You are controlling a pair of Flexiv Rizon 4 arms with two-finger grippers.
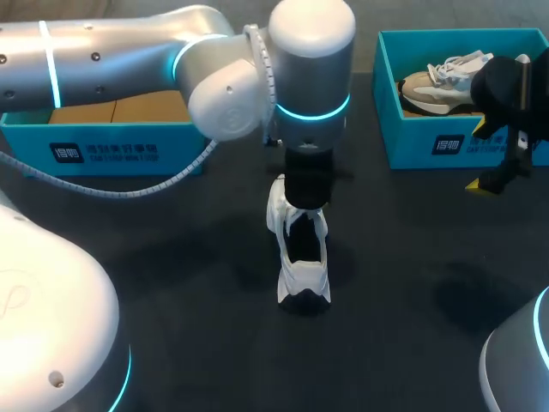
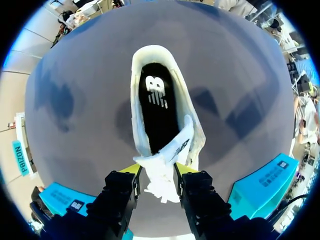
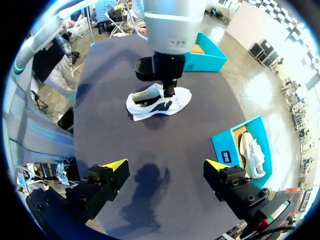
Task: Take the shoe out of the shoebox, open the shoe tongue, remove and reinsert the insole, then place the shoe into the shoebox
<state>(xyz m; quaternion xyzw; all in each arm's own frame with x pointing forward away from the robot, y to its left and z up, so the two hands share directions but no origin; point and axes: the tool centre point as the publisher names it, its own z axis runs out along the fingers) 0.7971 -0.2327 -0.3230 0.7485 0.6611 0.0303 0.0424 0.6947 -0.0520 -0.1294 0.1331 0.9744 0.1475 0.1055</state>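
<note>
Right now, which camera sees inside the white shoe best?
Left wrist view: it looks straight into the white shoe, onto the insole. Head view: left arm hides part. Right wrist view: mostly its side.

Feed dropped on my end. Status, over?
Left gripper shut on tongue of white shoe, mid-table. Right gripper open, empty, beside right shoebox. Insole inside shoe. Second shoe in that box, not in the way.

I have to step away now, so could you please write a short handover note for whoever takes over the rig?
Left tool: shut on the tongue of the white shoe. Right tool: open, empty, over the table.
White shoe stands mid-table, insole inside it. Left shoebox shows no shoe; right shoebox holds a beige shoe.
Done: shoe out, tongue gripped. Left, apparently: insole out and back, shoe into box.
</note>
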